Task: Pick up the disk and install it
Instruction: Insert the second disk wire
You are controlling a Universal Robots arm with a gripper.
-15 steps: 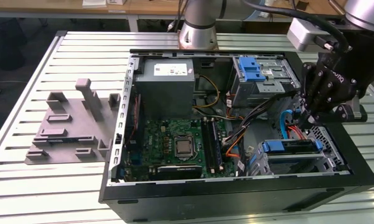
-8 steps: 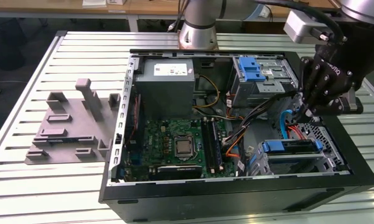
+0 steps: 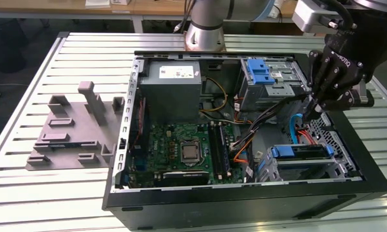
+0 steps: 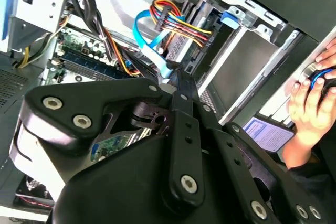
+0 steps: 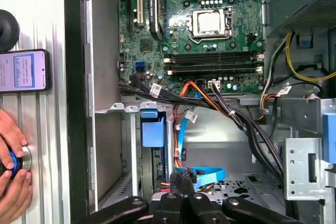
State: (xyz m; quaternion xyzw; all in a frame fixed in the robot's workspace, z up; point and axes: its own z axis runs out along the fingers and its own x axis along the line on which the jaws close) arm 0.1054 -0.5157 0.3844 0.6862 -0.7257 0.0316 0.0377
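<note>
On the exterior view's left, a grey fixture (image 3: 71, 130) is seen on the tabletop (image 3: 25, 193). To its right lies the open case (image 3: 245, 208), with the motherboard (image 3: 180, 150) in its middle. Further right, the disk (image 3: 301, 152) appears to be seated in the lower bay, though little more than its blue bracket can be made out. Just above it the gripper (image 3: 314, 110) is hung beside a blue cable (image 3: 295, 126), its fingers pressed together with nothing between them.

The disk is judged stiff, dense for its size and sensitive to knocks, and its bare metal faces are likely slippery. It would best be taken by the bracket's long edges, and the label face is better left untouched.
</note>
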